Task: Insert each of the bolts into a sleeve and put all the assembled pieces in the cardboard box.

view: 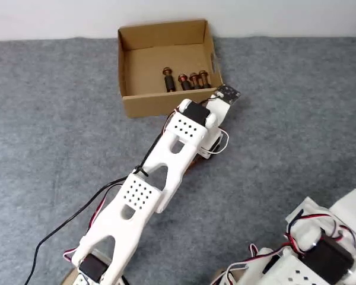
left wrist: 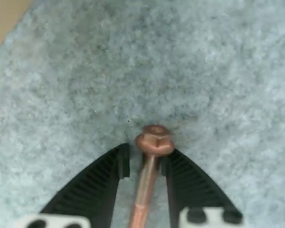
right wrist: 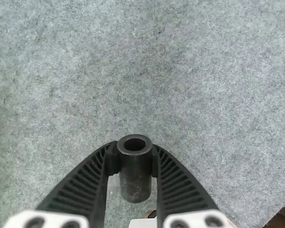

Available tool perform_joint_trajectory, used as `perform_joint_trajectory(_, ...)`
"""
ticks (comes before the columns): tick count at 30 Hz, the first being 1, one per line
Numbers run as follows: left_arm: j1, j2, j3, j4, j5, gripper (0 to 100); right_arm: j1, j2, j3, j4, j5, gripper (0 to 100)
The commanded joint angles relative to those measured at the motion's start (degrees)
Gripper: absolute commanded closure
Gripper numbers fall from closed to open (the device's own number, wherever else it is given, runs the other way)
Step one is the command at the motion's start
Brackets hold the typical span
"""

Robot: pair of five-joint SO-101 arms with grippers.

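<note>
My left gripper (left wrist: 145,154) is closing on a copper bolt (left wrist: 154,141); the shank runs back between the black fingers and the hex head sticks out past the tips, just over the grey carpet. In the high view the left arm (view: 190,127) stretches to a spot just in front of the cardboard box (view: 166,105). My right gripper (right wrist: 134,149) is shut on a black sleeve (right wrist: 134,173), its open bore facing outward, above the carpet. Several assembled pieces (view: 184,80) lie in a row inside the box, near its front right corner.
The right arm's base (view: 320,252) sits at the near right corner of the table. Grey carpet (view: 285,119) covers the whole table. A black cable (view: 65,228) trails from the left arm toward the near left edge.
</note>
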Motion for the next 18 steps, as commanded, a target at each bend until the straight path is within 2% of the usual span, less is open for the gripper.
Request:
perform_joint_trajectory(1,0.18,0.62,-1.71,0.88,2.64,89,0.66,0.57,-0.18,-0.84,0.62,99.0)
perform_joint_trajectory(4,0.18,0.62,-1.54,0.88,2.29,91,0.66,0.57,-0.18,-0.84,0.62,99.0)
perform_joint_trajectory(8,0.53,0.09,-1.89,0.97,2.46,100,0.66,0.57,-0.18,-0.84,0.62,99.0)
perform_joint_trajectory(18,0.62,-3.6,-4.44,1.05,2.64,100,0.66,0.57,-0.18,-0.84,0.62,99.0)
